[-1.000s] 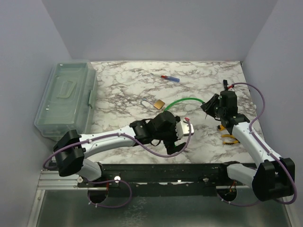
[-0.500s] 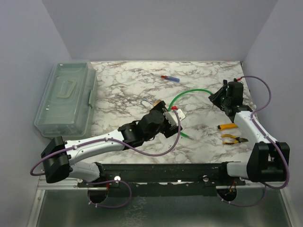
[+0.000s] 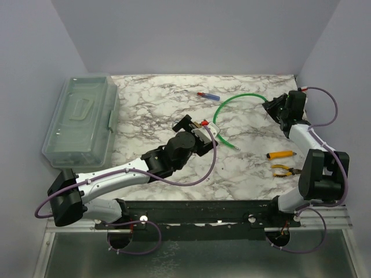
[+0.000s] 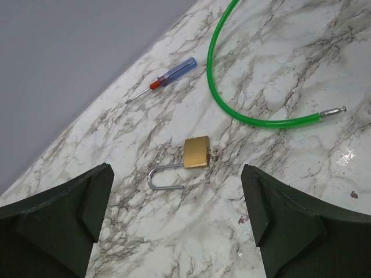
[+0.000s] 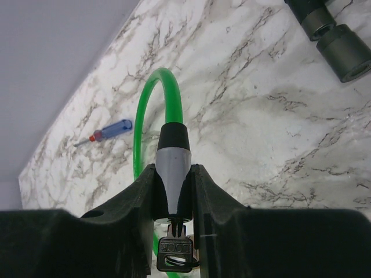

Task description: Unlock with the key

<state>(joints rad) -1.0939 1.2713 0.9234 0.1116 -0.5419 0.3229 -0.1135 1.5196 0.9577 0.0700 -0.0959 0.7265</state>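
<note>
Brass padlock (image 4: 196,153) sits ahead of the spread left pincer (image 4: 177,200), which should, I judge, centre on the padlock itself; right pincer (image 5: 173,191) pinches the green cable (image 5: 142,110).

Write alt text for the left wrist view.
A small brass padlock lies on the marble table with its silver shackle swung open, framed between the left gripper's two spread dark fingers. Behind it curve a green cable with a metal tip and a small blue-handled screwdriver.
</note>
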